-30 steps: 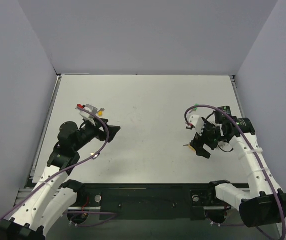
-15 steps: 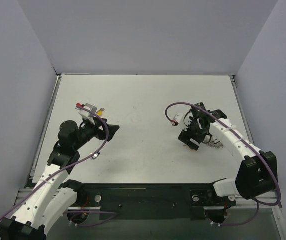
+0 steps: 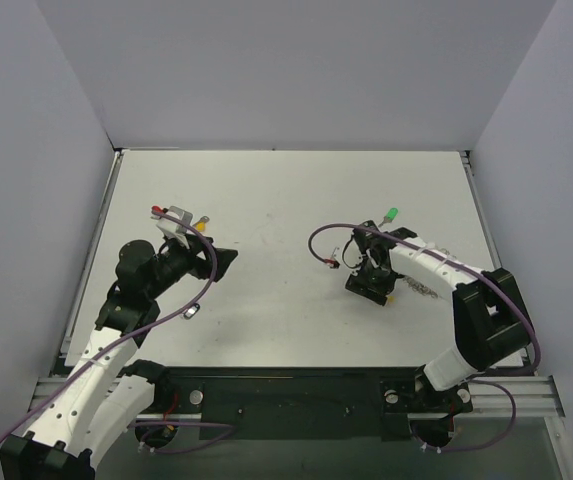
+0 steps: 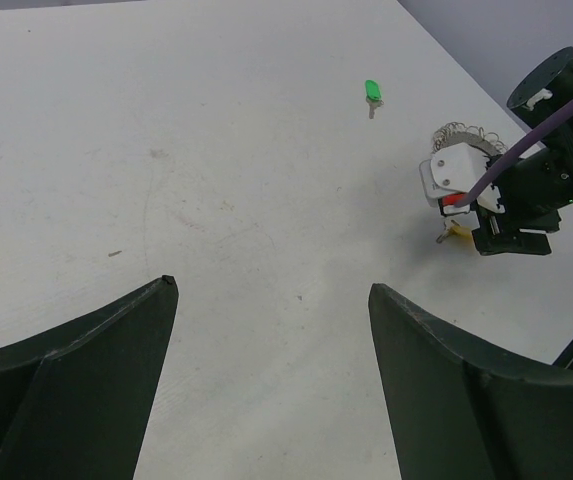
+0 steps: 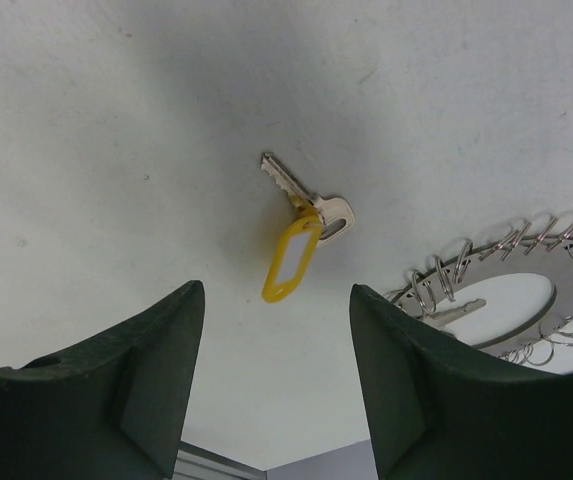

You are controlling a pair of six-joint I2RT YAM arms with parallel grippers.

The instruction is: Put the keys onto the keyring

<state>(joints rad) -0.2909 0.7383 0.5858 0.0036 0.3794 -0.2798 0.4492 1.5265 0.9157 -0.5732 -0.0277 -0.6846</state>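
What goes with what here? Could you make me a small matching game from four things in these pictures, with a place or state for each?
Things:
1. green key
2. key with the yellow tag
3. keyring
4. left gripper

Places and states:
A. wide open, holding nothing
B. lying alone on the bare table, away from the other keys
C. lying flat beneath the open right gripper
D. frilly silver loop lying beside the yellow-tagged key

Pairs: 1-B, 2-C, 3-D, 4-A
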